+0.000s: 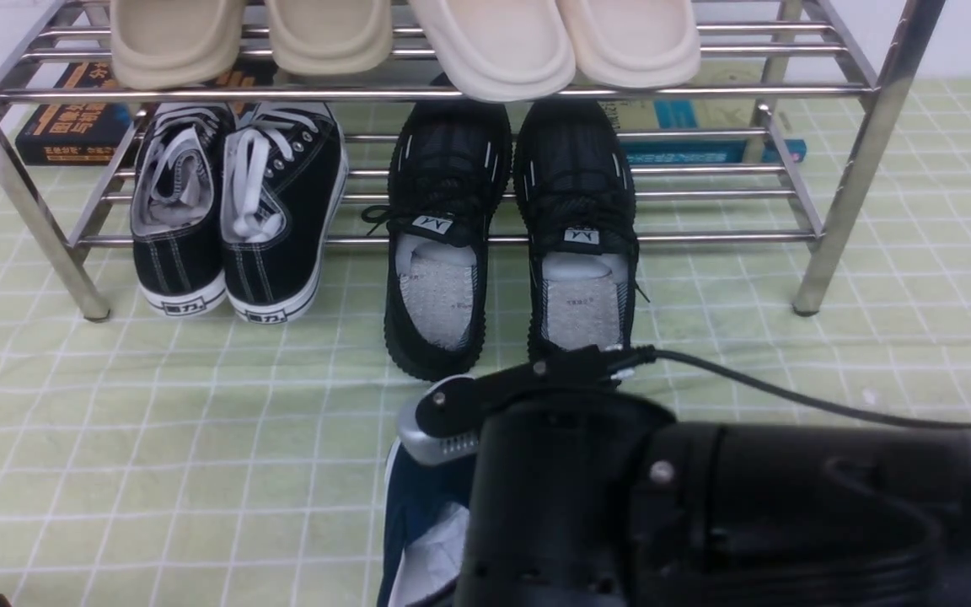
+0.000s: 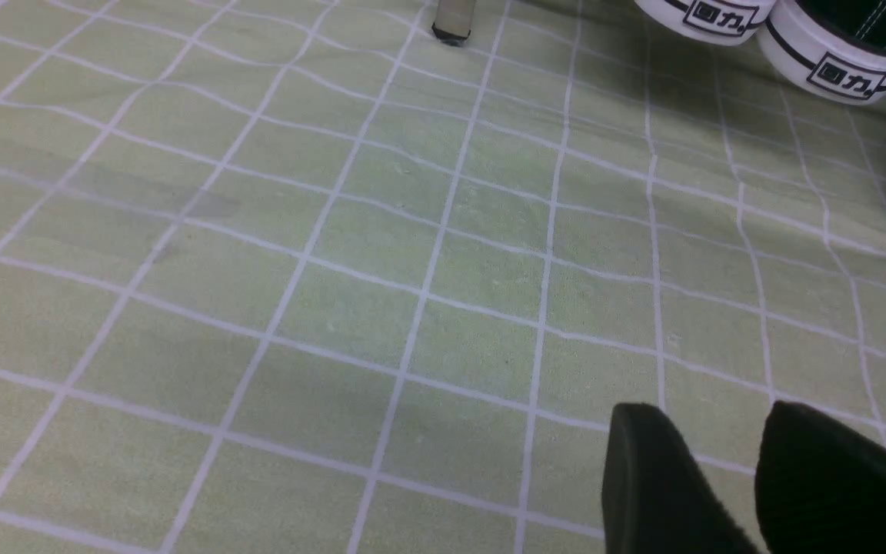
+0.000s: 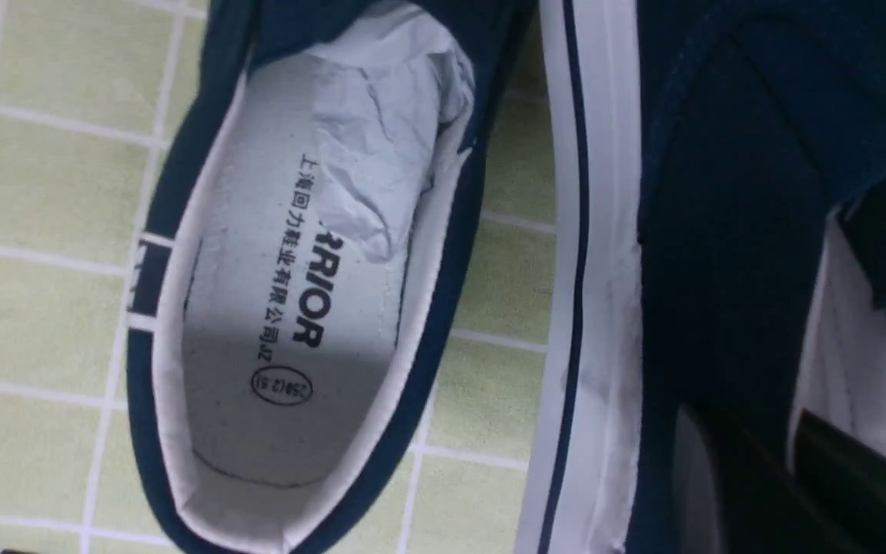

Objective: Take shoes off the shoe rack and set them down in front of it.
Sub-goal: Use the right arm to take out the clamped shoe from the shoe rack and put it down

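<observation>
Shoes crowd the shoe rack point(image 1: 747, 88) in the front view. Beige slippers point(image 1: 485, 42) sit along the top shelf. Below them black canvas sneakers point(image 1: 233, 211) with white laces stand on the left, and the black knit pair point(image 1: 443, 194) is in the middle, toes over the lower bars and heels out past the front bar. Books point(image 1: 64, 126) lie behind the rack on the green checked cloth point(image 1: 157, 421). The right arm point(image 1: 705, 506) bulks across the near corner and hides its own tool. A navy shoe point(image 1: 414, 506) with white paper inside pokes out from under it, on the cloth well in front of the rack.

From the left wrist, the left gripper point(image 2: 727, 438) hangs low over bare cloth, its two black fingers point(image 2: 658, 477) parted with nothing between them. A rack foot point(image 2: 452, 19) and the sneakers' white heels point(image 2: 827, 54) show beyond it.

From the right wrist, the navy shoe point(image 3: 289, 346) lies opening upward on the cloth, with crumpled paper in its toe and printing on the insole. Just beside it is the other navy shoe point(image 3: 720, 231), tipped so its white sole band faces the camera. The right gripper point(image 3: 793, 454) pinches that shoe's side wall, one finger outside on the navy canvas and one inside against the white lining. I cannot tell whether this shoe touches the cloth.
</observation>
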Controlling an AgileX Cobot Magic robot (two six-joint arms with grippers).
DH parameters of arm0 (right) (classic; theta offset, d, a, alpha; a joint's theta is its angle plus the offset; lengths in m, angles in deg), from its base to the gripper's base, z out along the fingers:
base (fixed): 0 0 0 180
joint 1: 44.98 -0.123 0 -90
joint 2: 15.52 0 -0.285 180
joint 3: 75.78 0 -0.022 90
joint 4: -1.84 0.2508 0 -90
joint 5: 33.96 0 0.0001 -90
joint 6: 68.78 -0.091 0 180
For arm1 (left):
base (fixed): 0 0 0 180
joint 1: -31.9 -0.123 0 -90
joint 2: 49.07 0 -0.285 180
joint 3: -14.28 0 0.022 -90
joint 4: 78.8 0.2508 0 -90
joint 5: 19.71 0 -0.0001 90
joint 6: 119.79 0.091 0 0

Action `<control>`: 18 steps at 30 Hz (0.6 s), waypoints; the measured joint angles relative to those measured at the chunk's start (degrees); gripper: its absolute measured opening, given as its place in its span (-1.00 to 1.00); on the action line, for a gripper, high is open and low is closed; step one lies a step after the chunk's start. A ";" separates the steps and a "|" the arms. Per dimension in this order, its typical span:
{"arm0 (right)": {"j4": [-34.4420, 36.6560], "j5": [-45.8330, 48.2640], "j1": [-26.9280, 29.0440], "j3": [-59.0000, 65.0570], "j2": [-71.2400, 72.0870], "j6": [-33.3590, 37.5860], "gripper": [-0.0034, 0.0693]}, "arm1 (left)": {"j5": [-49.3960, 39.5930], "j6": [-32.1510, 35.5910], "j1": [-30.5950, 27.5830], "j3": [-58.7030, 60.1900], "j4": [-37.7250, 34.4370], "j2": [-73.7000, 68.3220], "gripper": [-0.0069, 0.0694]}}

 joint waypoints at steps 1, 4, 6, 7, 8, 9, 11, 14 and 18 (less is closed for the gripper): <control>0.00 0.00 0.00 0.01 -0.07 -0.27 -0.79 | 0.00 0.00 0.00 0.00 0.00 0.00 -0.19; -1.16 0.07 0.00 1.05 -1.64 -1.63 -0.79 | 0.00 0.00 0.00 0.00 0.00 0.00 -0.19; -1.44 0.01 0.00 1.11 -2.60 -1.71 -0.78 | 0.00 0.00 0.00 0.00 0.00 0.00 -0.19; -1.49 0.01 -0.04 1.11 -2.79 -1.79 -0.78 | 0.00 0.00 0.00 0.00 0.00 0.00 -0.19; -1.55 -0.21 -0.04 1.11 -2.88 -1.85 -0.78 | 0.00 0.00 0.00 0.00 0.00 0.00 -0.19; -1.55 -0.20 -0.04 1.11 -2.85 -1.85 -0.78 | 0.00 0.00 0.00 0.00 0.00 0.00 -0.19; -2.71 -0.16 -0.04 1.15 -2.85 -1.85 -0.78 | 0.00 0.00 0.00 0.00 0.00 0.00 -0.19; -3.20 -0.16 -0.04 1.15 -2.85 -1.85 -0.77 | 0.00 0.00 0.00 0.00 0.00 0.00 -0.19; -3.25 -0.07 -0.04 0.58 -2.85 -1.52 -0.77 | 0.00 0.00 0.00 0.00 0.00 0.00 -0.19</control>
